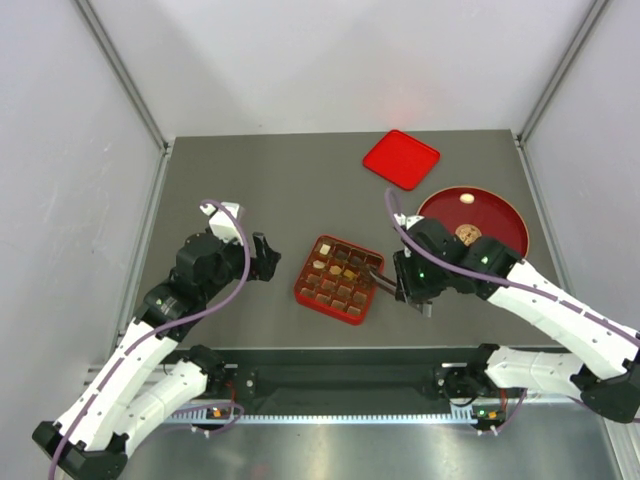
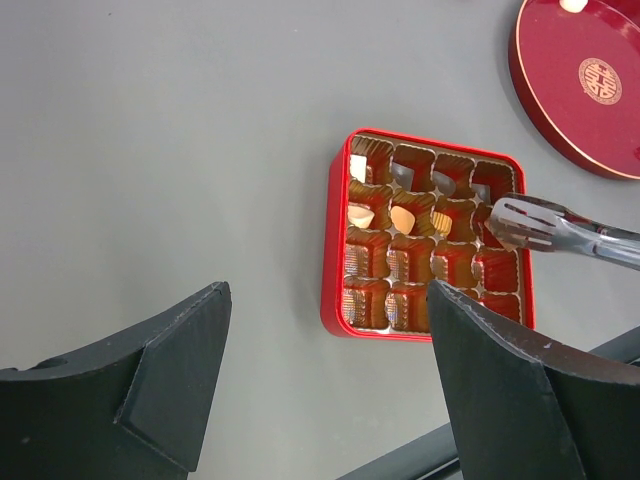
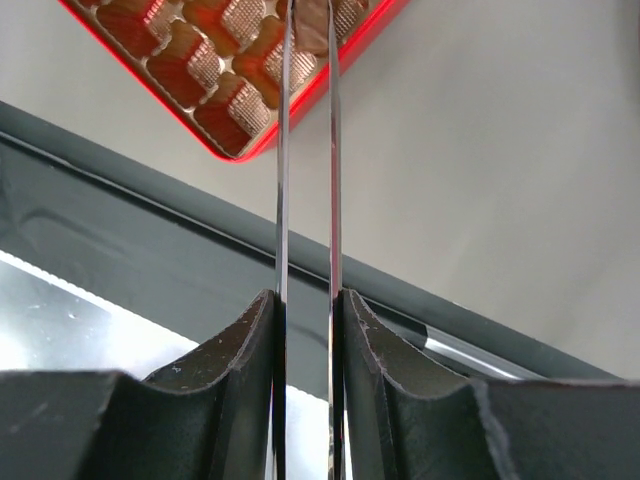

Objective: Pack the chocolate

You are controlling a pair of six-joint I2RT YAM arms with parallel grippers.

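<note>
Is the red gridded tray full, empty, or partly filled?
Partly filled: the tray holds a few chocolate pieces; other cells show bare gold liners.

My gripper [image 3: 306,300] fills the 6 o'clock edge. Its two dark fingers [image 3: 235,370] are pressed from either side against a pair of thin metal tongs [image 3: 283,160]. The two blades run close together, straight up toward 12 o'clock, where their ends pass over the corner of a red tray [image 3: 238,155]. The tray lies at 11 o'clock, showing its gold ribbed cells. The grey table [image 3: 500,150] spreads from 1 to 3 o'clock. A dark edge strip [image 3: 150,220] crosses from 9 toward 4 o'clock, and a bright surface [image 3: 60,330] lies at 8 o'clock.
</note>
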